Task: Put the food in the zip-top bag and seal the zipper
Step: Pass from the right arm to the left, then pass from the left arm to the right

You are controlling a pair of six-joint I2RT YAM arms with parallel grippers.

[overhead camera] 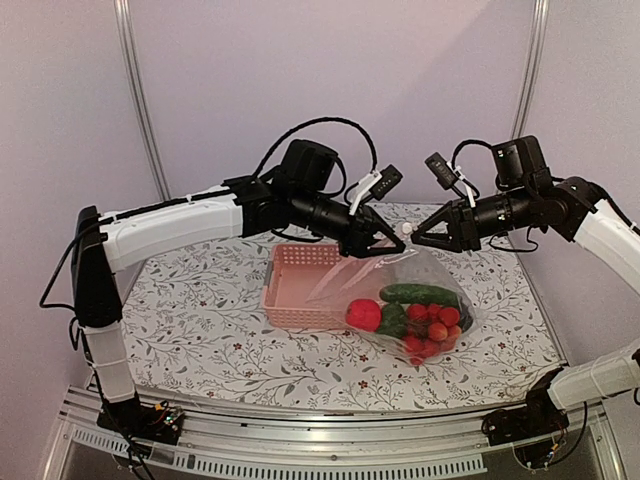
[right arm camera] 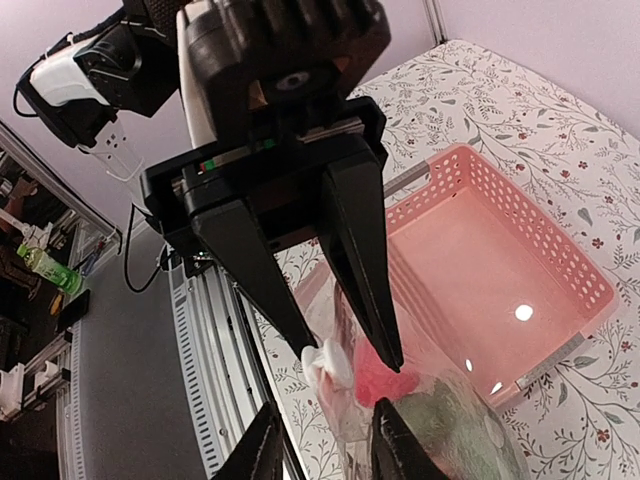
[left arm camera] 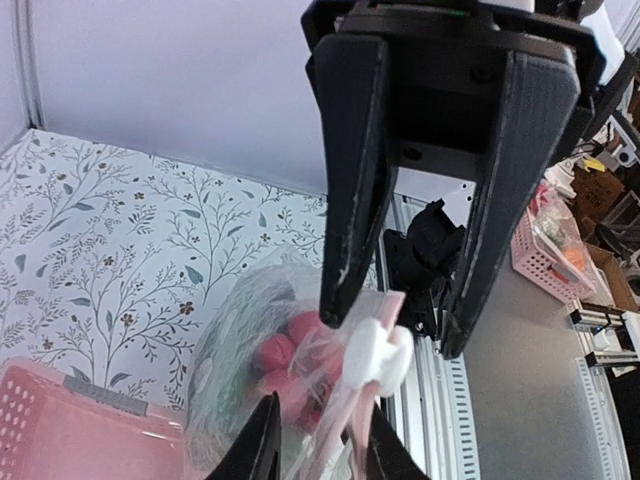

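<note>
Above the table's middle, the left gripper (overhead camera: 383, 240) and right gripper (overhead camera: 422, 238) met tip to tip, each with fingers spread astride the thin zipper (left arm camera: 345, 425) of the large clear crinkly zip-top bag (overhead camera: 432, 268). The zipper's small whitish end (left arm camera: 380, 355) sat between them. Green and red toy food (overhead camera: 420, 310) lay inside the bag, with the pink slotted plastic basket (overhead camera: 295, 285) at its 9 o'clock.

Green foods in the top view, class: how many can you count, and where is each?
2. The cucumber lies atop the pile in the bag; the pepper sits below it, left. More may be hidden.

Soft, even light; faint shadows.
</note>
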